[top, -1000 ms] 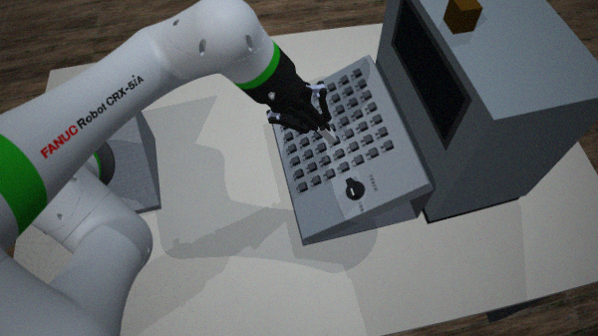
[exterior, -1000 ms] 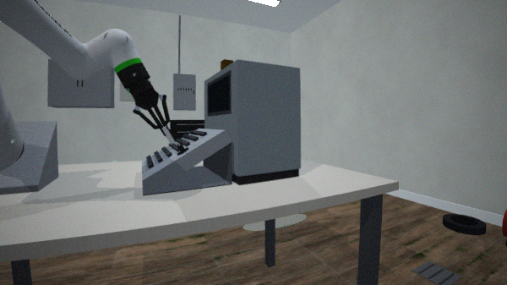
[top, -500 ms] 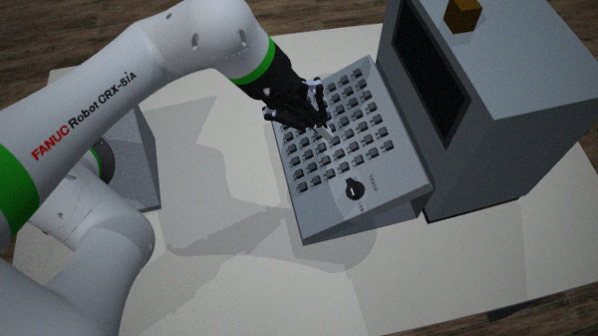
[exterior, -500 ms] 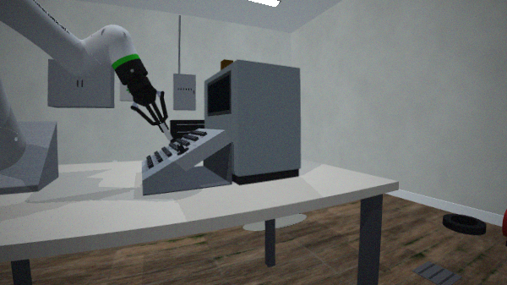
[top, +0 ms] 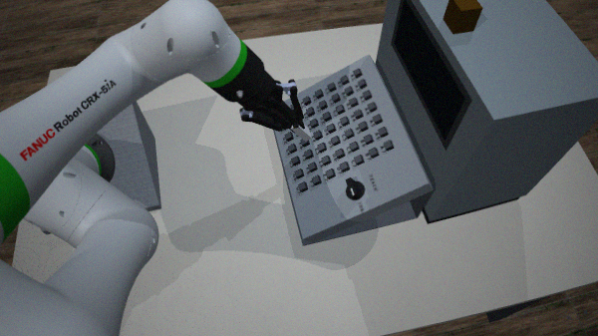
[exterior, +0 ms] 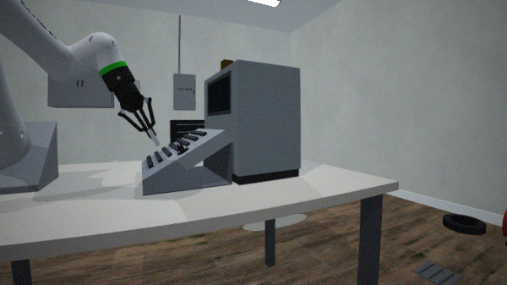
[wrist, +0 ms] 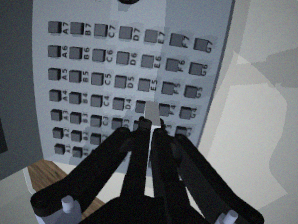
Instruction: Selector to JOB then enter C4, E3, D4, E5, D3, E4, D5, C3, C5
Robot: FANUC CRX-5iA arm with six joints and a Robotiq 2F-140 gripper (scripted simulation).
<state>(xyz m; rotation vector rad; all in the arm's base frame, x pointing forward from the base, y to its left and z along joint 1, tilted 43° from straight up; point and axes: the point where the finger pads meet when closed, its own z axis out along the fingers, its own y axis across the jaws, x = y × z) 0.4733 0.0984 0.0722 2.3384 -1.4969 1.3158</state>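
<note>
The grey sloped keypad [top: 399, 170] [exterior: 182, 170] [wrist: 220, 20] stands in front of the machine box [top: 523, 61] [exterior: 266, 115]. It carries rows of dark square keys, and none is lit. The black selector knob [top: 354, 189] sits at the keypad's near end, between two small printed labels. My gripper [top: 299, 131] [exterior: 155, 140] [wrist: 150, 111] is shut on a pale grey stick. Its pale tip points down at the keys around E3 and E4, just right of key D4 [wrist: 119, 104]. In the side view the tip stands a little above the key surface. Key E3 is hidden behind the fingers.
The machine box has a dark screen [top: 429, 71] facing the keypad and a small brown cube [top: 462, 12] [exterior: 226, 63] on its top. The arm's grey base block [top: 142, 161] stands left of the keypad on the white table [top: 448, 270].
</note>
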